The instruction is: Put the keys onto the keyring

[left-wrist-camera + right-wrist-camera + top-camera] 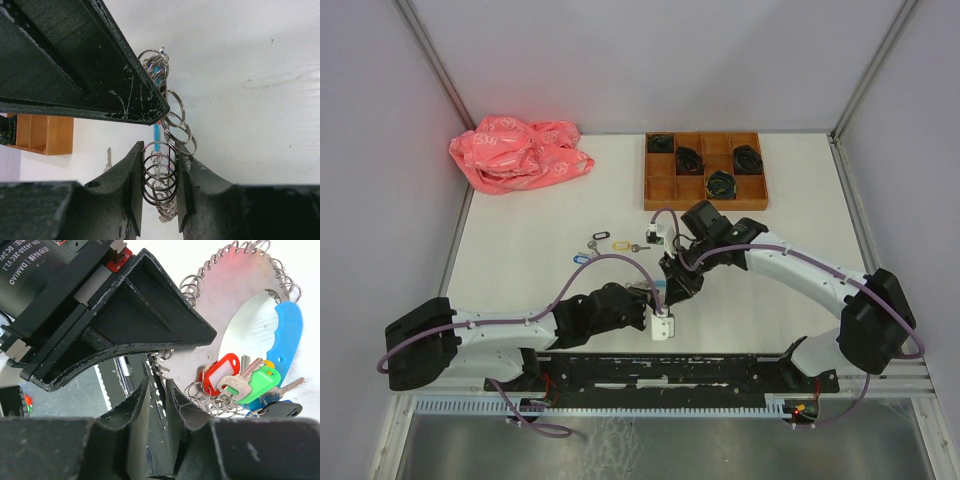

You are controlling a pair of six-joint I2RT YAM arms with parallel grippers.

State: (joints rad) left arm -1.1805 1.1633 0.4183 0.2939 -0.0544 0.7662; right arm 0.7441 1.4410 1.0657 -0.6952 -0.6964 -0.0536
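- Your left gripper (160, 152) is pinching a small stack of split rings (160, 175) on the keyring (235, 295). It holds the keyring up off the table (550, 220), at the middle near edge where the two arms meet.
- The jaws of your right gripper (157, 385) are partly open, with nothing between them.
- Expect the keyring to feel stiff and fairly weighty. It is a flat metal hoop edged with loose rings, with a light-blue section (287, 335) and some tagged keys already hanging in a bunch below.
- The hanging pieces will likely swing and rattle, so move slowly. A pinch on the thin rings can twist, so a hold on the flat hoop itself would probably be steadier.
- The split rings look springy and slick. You will likely have to wedge a coil apart before a key can thread on, and it may snap back.
- The loose keys (605, 245) lie on the table just beyond the arms, one with a yellow tag (617, 243) and one with a blue tag (582, 258).
- Those keys are light, thin and flat on the table, so they may slide away. Take each by its plastic tag or its head and leave the hole free.
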